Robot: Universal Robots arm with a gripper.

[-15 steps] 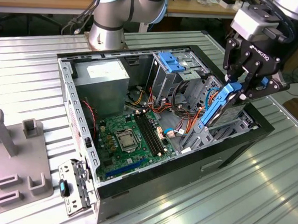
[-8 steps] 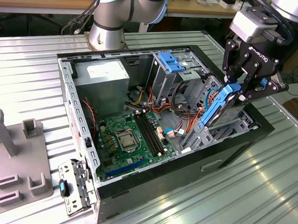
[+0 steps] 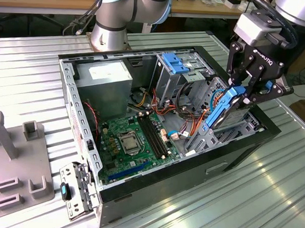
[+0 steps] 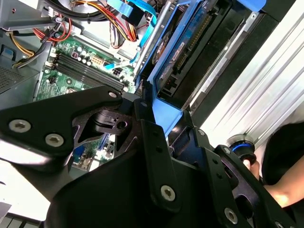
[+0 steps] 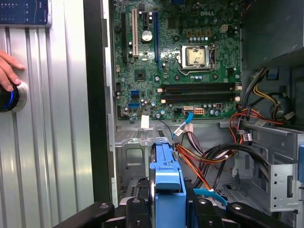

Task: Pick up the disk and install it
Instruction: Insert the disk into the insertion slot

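Your gripper is clenched on the disk. Its black fingers pinch the upper end of the bright blue carrier rail from both sides, and in both wrist views the rail sits squarely between them. You are holding the disk edge-on and tilted. Its lower end dips into the open computer case at the front corner, on the exterior view's right, over the grey drive bay. Most of the disk stands above the case rim, and whether it touches the bay you cannot tell.

Just beyond the disk, a tangle of orange, red and black cables runs across the case floor. Past them stands the grey drive cage with its fixed blue bracket on top. The green motherboard lies flat in the middle of the case, with its uncovered processor in its socket and long memory slots. The large grey power supply box fills the far corner beside it.

The case lies on its side, open face up, on a ribbed metal table. Outside the case wall, in the first wrist view, a person's hand rests its fingers on a round blue-lit button on the table. At the exterior view's left a grey plastic fixture sits well apart from the case, and the arm's base stands behind it.
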